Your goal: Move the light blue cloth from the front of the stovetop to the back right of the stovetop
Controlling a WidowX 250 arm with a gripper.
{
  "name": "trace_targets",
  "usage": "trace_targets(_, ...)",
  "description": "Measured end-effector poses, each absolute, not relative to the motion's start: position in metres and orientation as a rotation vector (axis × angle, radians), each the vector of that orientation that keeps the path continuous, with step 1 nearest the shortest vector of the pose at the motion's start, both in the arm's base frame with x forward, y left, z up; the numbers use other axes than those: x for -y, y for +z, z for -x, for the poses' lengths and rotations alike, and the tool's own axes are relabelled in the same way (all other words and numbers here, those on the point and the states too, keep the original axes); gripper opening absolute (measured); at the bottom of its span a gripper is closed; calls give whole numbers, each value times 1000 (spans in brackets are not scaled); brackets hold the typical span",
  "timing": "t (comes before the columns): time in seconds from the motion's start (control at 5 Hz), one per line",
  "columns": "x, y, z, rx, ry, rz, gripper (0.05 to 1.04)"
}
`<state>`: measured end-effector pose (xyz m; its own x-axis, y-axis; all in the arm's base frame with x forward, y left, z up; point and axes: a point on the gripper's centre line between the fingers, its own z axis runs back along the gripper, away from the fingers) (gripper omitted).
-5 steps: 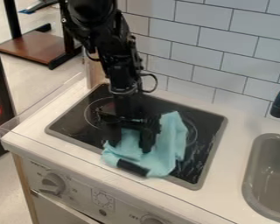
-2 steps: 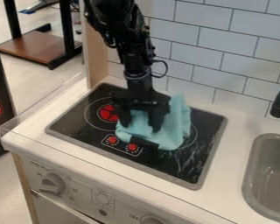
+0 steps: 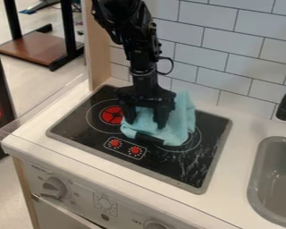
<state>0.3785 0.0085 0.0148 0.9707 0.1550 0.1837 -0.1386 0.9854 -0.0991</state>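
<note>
1. The black two-finger gripper [image 3: 146, 124] has its fingers spread apart.
2. A crumpled, light-blue fabric cloth [image 3: 184, 117] lies between and beside them.
3. Beneath is a flat, black, rectangular cooktop [image 3: 182, 165].

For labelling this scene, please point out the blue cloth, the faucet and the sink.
Blue cloth [image 3: 183, 109]: camera view, upper flap.
Faucet [image 3: 285, 106]: camera view, dark spout.
Sink [image 3: 252, 187]: camera view, grey rim.
</note>
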Motion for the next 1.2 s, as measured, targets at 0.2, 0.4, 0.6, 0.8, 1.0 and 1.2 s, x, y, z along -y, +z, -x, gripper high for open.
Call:
trace_targets(0.2, -7, 17, -376, 179, 146, 96, 1000)
trace_targets(0.4, -3, 20, -371, 149, 138, 120, 1000)
trace_targets(0.6, -1, 43, -379, 185, 148, 159, 999)
trace_targets(0.8, 1, 75, -382, 248, 148, 194, 1000)
trace_targets(1.0, -1, 96, -381, 286, 148, 215, 1000)
trace_targets(1.2, -9, 113, -380, 329, 140, 225, 1000)
